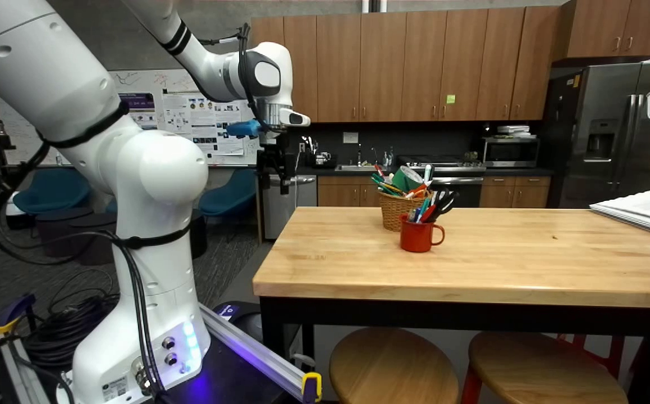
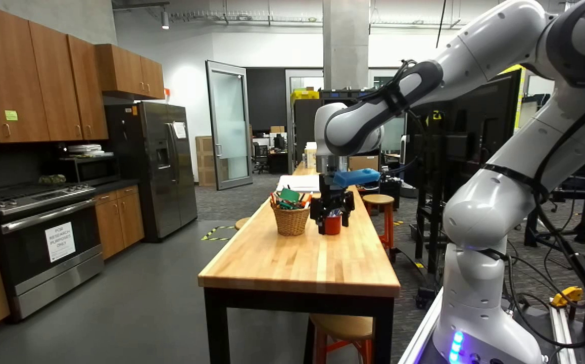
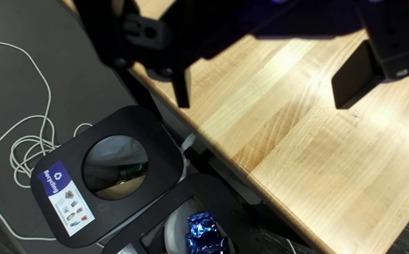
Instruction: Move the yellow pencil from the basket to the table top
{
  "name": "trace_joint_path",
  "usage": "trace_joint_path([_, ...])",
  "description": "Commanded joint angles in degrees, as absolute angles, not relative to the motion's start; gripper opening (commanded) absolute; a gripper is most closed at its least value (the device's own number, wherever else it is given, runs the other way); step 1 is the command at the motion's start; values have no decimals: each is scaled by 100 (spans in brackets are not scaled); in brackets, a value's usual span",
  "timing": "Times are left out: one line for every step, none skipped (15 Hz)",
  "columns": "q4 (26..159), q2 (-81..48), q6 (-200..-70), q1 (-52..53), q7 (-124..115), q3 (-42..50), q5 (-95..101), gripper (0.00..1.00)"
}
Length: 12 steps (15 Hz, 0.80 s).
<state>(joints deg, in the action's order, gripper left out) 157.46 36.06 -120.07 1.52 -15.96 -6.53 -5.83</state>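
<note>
Two fingers of the gripper stand spread wide in the wrist view, with bare wood showing through the gap between them. That wood is the table top, two of its edges slanting toward the bottom of the view. Just beside it, on the floor, a recycling bin with a round opening stands next to a second bin, which has crumpled blue foil in it. A white cord lies in loops near them.

In an exterior view the gripper hangs with its fingertips down from the white arm, well apart from the basket. The basket, brown and woven, stands upright on the table top, with pens, other thin sticks and a green roll poking out of it. A slim yellow stick slants among them; it is too small there to confirm as the yellow pencil. A red mug with its own bunch of slim items stands just beside the basket in both exterior views. In an exterior view, hanging below a blue block, the gripper covers part of the mug. White papers lie on the same wood, well apart from the basket and the mug.
</note>
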Motion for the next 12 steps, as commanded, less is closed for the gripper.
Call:
trace_joint_path([15521,3471,-11993,-2,-1463,-541,-438,100])
trace_joint_path([15464,3435,-11991,-34,-1422,-507,-415,100])
trace_joint_path([15411,3397,-11997,-68,-1386,-479,-384,100])
trace_joint_path([15337,3330,-12005,-106,-1340,-444,-339,100])
trace_joint_path([15259,3259,-12014,-151,-1318,-425,-277,100])
trace_joint_path([15167,3176,-12012,-196,-1256,-391,-189,100])
trace_joint_path([15083,3102,-12006,-235,-1200,-352,-107,100])
trace_joint_path([14979,3010,-11971,-269,-1100,-295,-9,100])
trace_joint_path([14883,2927,-11944,-295,-997,-245,85,100])
trace_joint_path([14789,2843,-11936,-337,-907,-196,197,100])
trace_joint_path([14691,2758,-11928,-358,-776,-118,266,100])
trace_joint_path([14594,2671,-11913,-385,-679,-56,331,100])
